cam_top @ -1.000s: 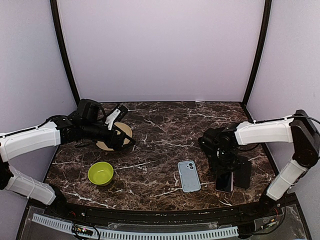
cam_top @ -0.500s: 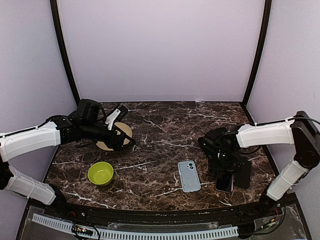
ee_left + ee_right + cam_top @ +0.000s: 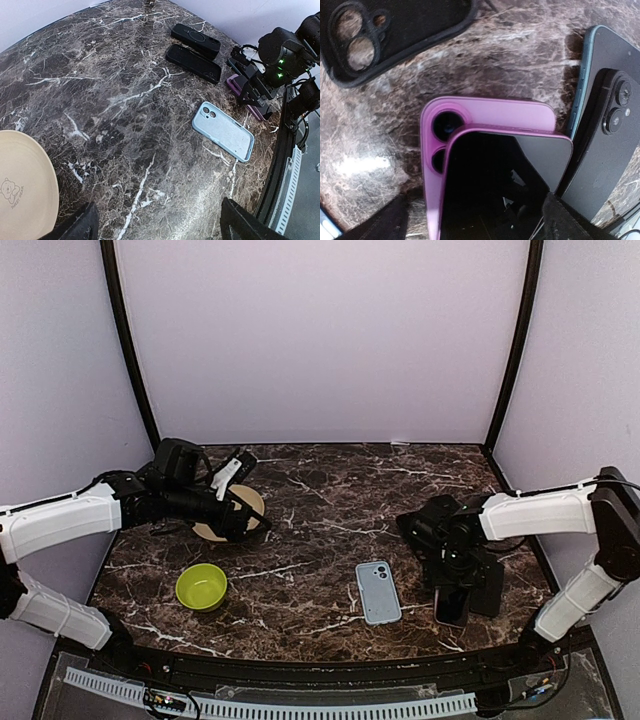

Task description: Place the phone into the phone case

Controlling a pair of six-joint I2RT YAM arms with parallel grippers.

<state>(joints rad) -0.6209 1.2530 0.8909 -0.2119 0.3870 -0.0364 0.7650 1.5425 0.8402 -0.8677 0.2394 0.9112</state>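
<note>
The right gripper (image 3: pixel 475 220) stands spread wide and clasps nothing, with a finger on either side of the phone (image 3: pixel 505 190). The phone lies right under it, skewed on another purple phone (image 3: pixel 485 112) (one top corner overhangs that phone's right edge, so I judge it not seated). Its long axis runs toward the wrist, and the near end is cut off. I cannot tell whether the fingers touch it. The left gripper (image 3: pixel 157 225), also agape, is well apart.

White arms (image 3: pixel 60 520), black joints (image 3: pixel 612 512)
</note>
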